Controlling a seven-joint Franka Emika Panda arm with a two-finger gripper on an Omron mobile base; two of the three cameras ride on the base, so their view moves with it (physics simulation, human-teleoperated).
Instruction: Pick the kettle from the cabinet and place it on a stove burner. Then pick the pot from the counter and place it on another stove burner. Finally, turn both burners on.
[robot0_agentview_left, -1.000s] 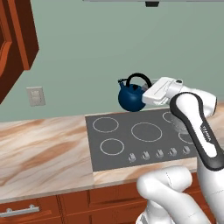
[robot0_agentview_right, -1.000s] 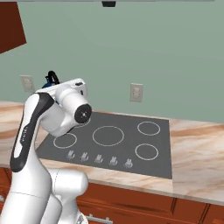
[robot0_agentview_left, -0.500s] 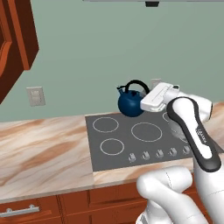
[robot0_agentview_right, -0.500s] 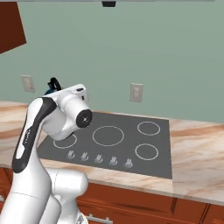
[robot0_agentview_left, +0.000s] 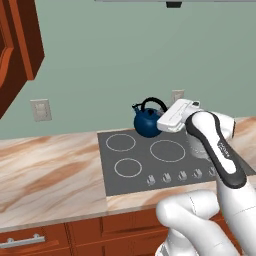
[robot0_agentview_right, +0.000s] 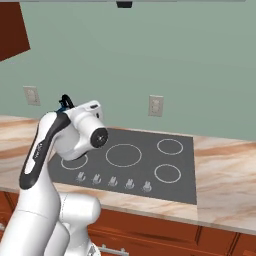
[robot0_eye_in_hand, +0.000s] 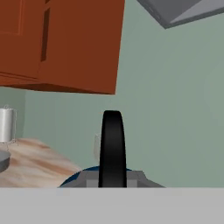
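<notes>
The dark-blue kettle (robot0_agentview_left: 147, 121) hangs low over the back of the dark cooktop (robot0_agentview_left: 145, 177), between the back-left burner (robot0_agentview_left: 121, 142) and the large middle burner (robot0_agentview_left: 167, 150); whether it touches the glass I cannot tell. My gripper (robot0_agentview_left: 163, 116) is shut on its black arched handle (robot0_eye_in_hand: 112, 146) from the right. In the hand view the gripper (robot0_eye_in_hand: 112, 179) clasps the arch, with the blue body just below. The handle top of the kettle (robot0_agentview_right: 65, 101) peeks out behind my hand. The grey pot (robot0_eye_in_hand: 2, 160) lies far off on the counter (robot0_eye_in_hand: 39, 164). The cabinet (robot0_agentview_left: 17, 55) hangs at the upper left.
A row of small knobs (robot0_agentview_left: 175, 176) lines the cooktop's front edge. A white paper-towel roll (robot0_eye_in_hand: 6, 124) stands beside the pot. Wall outlets (robot0_agentview_left: 41, 110) sit on the green wall. A range hood (robot0_eye_in_hand: 183, 11) hangs overhead. Wooden drawers (robot0_agentview_left: 30, 240) run beneath the counter.
My hand has carried the kettle down and slightly left, closer to the cooktop's back. The grip on the handle stays the same.
</notes>
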